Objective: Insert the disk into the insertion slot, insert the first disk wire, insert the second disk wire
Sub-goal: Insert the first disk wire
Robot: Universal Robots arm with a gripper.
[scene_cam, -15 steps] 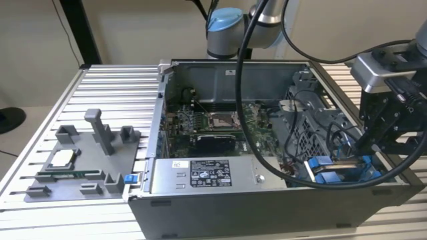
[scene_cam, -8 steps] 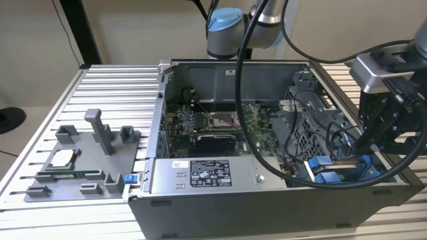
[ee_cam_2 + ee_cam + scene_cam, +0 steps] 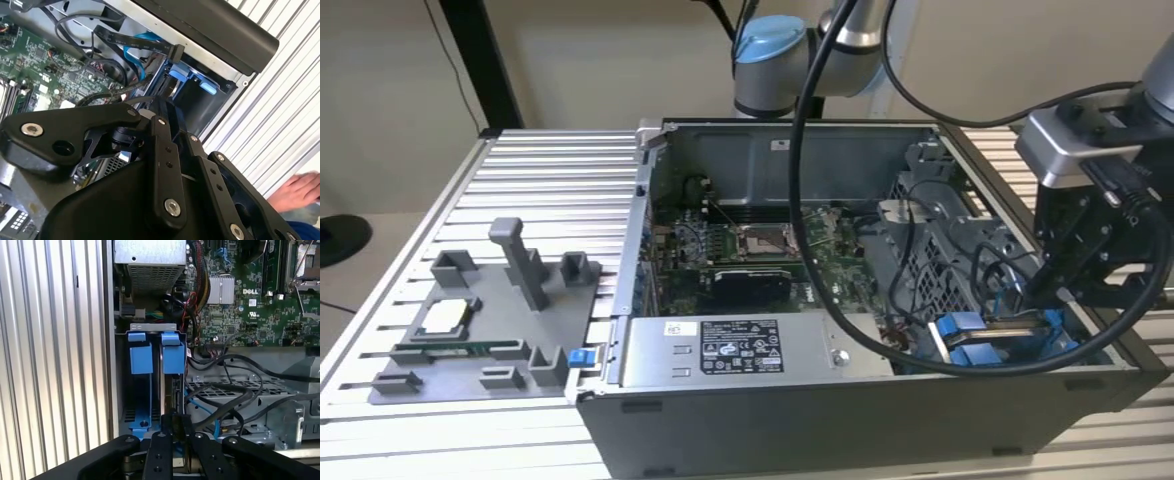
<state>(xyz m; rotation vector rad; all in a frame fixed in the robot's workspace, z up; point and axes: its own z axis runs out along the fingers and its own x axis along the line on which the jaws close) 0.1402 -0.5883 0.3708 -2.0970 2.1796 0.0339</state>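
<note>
First wrist view: looking straight along the gripper [image 3: 173, 422], pressed together on the near edge of the disk [image 3: 169, 390] by the look of it, though with the actual contact hidden behind the black linkage. Straight ahead of the fingertips, on edge: the disk, sunk between the blue rails of the insertion slot [image 3: 152, 327], with its blue tab about level with the tab of the bay next to it. Close beside the gripper, on the circuit-board side: black cables [image 3: 225, 390] and a thin blue cable [image 3: 200, 407], near the disk but not visibly touching it.

Exterior view: finds the gripper [image 3: 1047, 300] low inside the open computer case [image 3: 761, 400], over the blue-railed corner.

Judged to be the first step, seating the disk. Looks well down in the slot, but cannot be confirmed as fully home. No wire in the gripper, and no plug visibly joined to the disk.

Calls for a straight push along the rails, with no tilt and no twist. Also calls for keeping those loose cables out of the gap beside the disk.

Second wrist view: catches a person's hand [image 3: 295, 192] well apart from the gripper, out over the ribbed worktop [image 3: 280, 100].
</note>
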